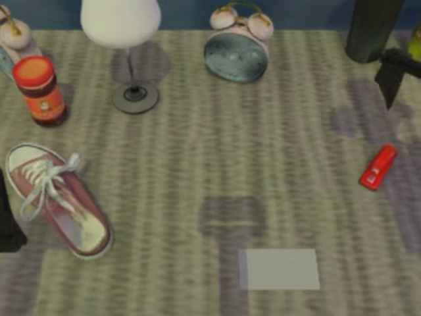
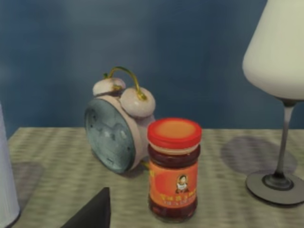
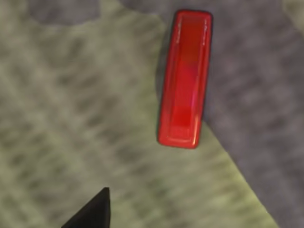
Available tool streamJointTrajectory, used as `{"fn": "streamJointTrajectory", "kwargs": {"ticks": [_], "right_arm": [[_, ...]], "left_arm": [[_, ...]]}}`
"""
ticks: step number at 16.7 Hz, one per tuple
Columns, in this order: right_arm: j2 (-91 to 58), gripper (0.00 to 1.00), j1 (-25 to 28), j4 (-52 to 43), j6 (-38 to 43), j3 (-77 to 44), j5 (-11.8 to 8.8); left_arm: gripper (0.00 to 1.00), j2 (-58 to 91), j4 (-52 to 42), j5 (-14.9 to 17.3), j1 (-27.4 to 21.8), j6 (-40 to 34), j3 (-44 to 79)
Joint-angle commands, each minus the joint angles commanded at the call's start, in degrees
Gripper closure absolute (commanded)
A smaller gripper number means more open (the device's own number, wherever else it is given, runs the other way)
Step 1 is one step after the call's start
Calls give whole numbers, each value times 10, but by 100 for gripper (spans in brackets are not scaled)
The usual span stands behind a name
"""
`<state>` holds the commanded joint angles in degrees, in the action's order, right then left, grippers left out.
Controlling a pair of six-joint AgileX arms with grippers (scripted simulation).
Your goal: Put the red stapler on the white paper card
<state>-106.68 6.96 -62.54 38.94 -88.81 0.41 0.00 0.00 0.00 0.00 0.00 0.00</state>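
Stapler (image 1: 378,167) lies free nr table's right edge, apart from card (image 1: 281,268) nr front edge.
Right tool (image 1: 393,74) hangs above stapler, spread unclear; left tool at left edge, can't tell.

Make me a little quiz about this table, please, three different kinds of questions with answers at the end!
1. True or false: the red stapler is already lying on the white card.
2. Which thing stands closest to the jar with the red lid? A) the shoe B) the lamp C) the card
3. Fill in: the alarm clock sits at the ___ edge of the table in the top view.

Key:
1. False, it lies on the table, right of the card and apart from it.
2. B
3. Far (top) edge.
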Motion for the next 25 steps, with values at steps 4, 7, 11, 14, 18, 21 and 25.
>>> {"fn": "streamJointTrajectory", "kwargs": {"ticks": [4, 7, 11, 14, 18, 21, 25], "right_arm": [[-117, 0, 9, -68, 48, -115, -4], [-155, 0, 11, -88, 62, -150, -5], [-156, 0, 12, -88, 62, -151, -5], [-157, 0, 9, -78, 61, -142, -5], [-182, 0, 11, 8, 62, -83, -5], [-205, 0, 13, 84, 64, -33, -5], [-215, 0, 13, 110, 65, -13, -5]], "left_arm": [[0, 0, 0, 0, 0, 0, 0], [0, 0, 0, 0, 0, 0, 0], [0, 0, 0, 0, 0, 0, 0], [0, 0, 0, 0, 0, 0, 0], [0, 0, 0, 0, 0, 0, 0], [0, 0, 0, 0, 0, 0, 0], [0, 0, 0, 0, 0, 0, 0]]}}
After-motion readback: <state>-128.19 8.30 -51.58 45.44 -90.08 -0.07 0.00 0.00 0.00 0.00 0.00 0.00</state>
